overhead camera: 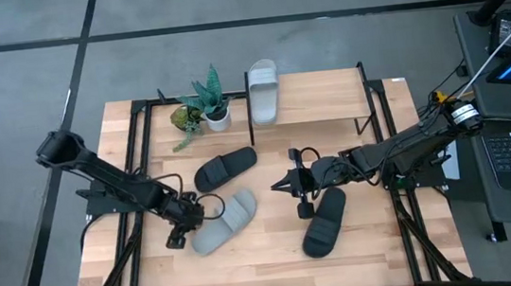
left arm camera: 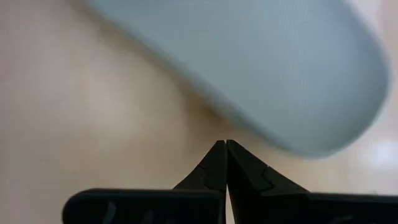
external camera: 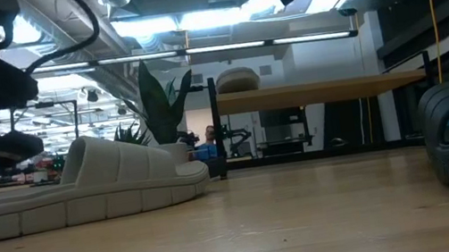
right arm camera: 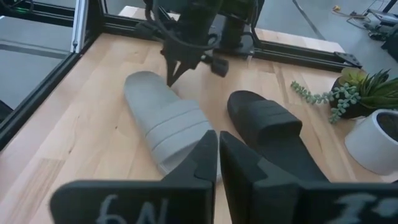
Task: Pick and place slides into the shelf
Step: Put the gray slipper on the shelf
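Left gripper (overhead camera: 178, 235), fingers pressed together, empty, sits at the heel of the grey slide (overhead camera: 225, 221) lying on the table. Right gripper (overhead camera: 290, 186), likewise closed and empty, hovers near a black slide (overhead camera: 325, 221). The shelf (overhead camera: 327, 97) already holds one pale slide (overhead camera: 262, 91). Advice: spread the fingers before descending; pinch the strap.

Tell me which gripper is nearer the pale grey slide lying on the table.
Left. The left gripper sits shut right at the heel end of the pale grey slide, while the right gripper hovers shut farther off, on its other side.
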Action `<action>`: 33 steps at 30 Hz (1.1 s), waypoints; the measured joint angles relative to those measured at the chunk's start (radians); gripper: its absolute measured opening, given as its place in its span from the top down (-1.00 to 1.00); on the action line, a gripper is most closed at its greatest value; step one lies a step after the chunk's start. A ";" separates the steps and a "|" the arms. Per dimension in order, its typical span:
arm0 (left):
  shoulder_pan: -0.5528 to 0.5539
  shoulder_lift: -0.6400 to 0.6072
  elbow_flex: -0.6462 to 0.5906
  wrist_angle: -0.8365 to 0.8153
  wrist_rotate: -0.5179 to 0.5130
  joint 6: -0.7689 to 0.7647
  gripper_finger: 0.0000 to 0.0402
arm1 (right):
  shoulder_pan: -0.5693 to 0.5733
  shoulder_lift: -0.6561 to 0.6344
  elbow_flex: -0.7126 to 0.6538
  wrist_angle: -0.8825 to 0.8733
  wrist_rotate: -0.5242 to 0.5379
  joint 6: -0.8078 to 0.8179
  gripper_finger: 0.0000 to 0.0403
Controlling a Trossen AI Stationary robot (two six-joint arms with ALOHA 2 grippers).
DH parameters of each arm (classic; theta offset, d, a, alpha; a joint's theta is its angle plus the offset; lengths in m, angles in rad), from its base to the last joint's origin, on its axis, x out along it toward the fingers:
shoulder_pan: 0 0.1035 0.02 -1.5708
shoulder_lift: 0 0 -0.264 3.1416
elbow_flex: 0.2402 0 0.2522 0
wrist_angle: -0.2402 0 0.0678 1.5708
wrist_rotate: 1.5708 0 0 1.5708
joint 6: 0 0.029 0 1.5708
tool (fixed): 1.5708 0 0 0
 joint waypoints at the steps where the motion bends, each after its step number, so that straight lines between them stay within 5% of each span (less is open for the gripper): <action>1: -0.004 0.009 0.000 0.029 0.012 0.000 1.00 | 0.000 0.000 0.000 0.001 0.000 0.000 0.90; 16: 0.024 0.032 0.000 0.404 -0.017 0.106 1.00 | 0.000 0.000 0.000 -0.016 -0.002 -0.026 0.90; 28: 0.068 0.031 0.007 0.377 -0.140 0.168 1.00 | 0.000 0.000 0.001 -0.046 -0.029 -0.026 0.90; 33: 0.042 0.015 0.109 0.240 -0.169 0.219 1.00 | 0.000 0.000 0.001 -0.062 -0.029 -0.025 0.89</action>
